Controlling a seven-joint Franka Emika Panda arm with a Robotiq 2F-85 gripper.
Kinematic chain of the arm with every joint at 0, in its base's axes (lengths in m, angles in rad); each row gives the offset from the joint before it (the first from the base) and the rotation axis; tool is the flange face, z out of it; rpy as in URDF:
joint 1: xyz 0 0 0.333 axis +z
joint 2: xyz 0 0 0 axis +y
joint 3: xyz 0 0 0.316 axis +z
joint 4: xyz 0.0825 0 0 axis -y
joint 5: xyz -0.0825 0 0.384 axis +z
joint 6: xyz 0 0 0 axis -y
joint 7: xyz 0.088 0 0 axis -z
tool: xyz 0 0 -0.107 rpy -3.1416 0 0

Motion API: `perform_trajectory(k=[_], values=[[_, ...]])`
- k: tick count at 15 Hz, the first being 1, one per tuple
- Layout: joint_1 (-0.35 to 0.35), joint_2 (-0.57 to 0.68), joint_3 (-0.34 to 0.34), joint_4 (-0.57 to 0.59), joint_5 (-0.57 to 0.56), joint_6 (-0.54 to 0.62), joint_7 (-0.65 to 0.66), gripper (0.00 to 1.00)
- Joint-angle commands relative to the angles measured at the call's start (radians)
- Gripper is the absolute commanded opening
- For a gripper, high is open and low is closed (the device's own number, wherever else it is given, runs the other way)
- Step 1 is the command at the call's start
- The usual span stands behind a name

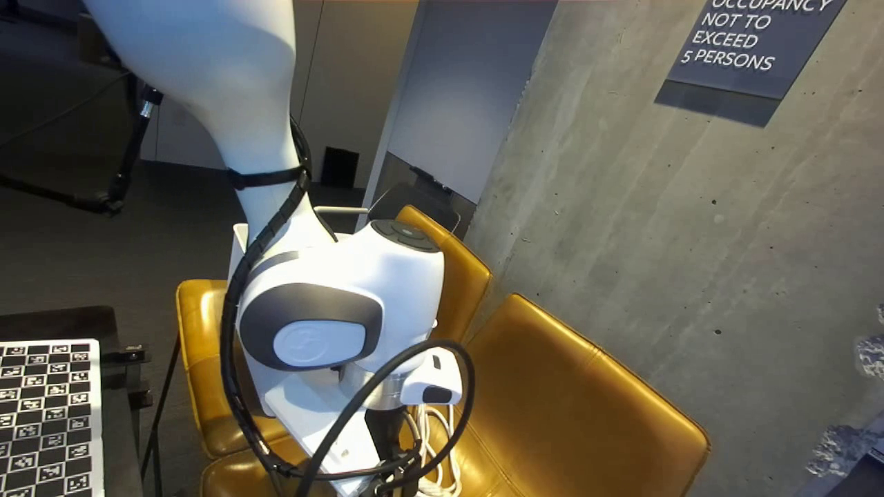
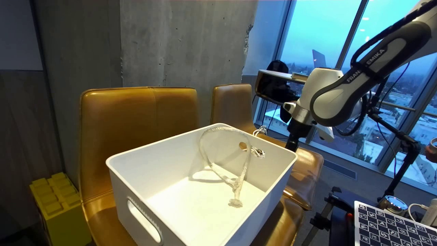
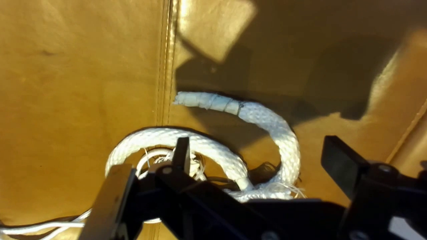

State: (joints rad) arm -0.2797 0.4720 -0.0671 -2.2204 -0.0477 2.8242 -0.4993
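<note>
On the tan leather seat (image 3: 66, 83), a thick white rope (image 3: 289, 153) lies in curling loops beneath the jaws, which stand wide apart and hold nothing; its right-hand bend shows between the fingertips (image 3: 342, 163) in the wrist view, though I cannot tell whether either one touches the braid. It should handle as light, soft and limp, hard to damage, with enough texture not to slip much. The taped end (image 3: 208, 101) is probably stiffer; the bend just behind it looks the better place to take hold, squarely across, away from the frayed strands (image 3: 295, 189) and the thin cords (image 3: 40, 227) trailing off. As for edges, the white bin (image 2: 170, 153) rises near the jaws in an exterior view, and a backrest (image 1: 587, 393) stands beside the rope. Straight up seems the roomiest way, minding the black cable (image 1: 466, 379) looping out beside the arm (image 1: 407, 290).
</note>
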Motion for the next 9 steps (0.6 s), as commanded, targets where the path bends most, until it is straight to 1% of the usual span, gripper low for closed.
perform_trajectory(k=[1,4,9], values=[[-0.057,0.082,0.058,0.104,-0.005,-0.022,-0.042,1.00],[-0.068,0.126,0.082,0.133,-0.006,-0.021,-0.039,1.00],[-0.059,0.172,0.115,0.158,-0.012,-0.021,-0.026,1.00]])
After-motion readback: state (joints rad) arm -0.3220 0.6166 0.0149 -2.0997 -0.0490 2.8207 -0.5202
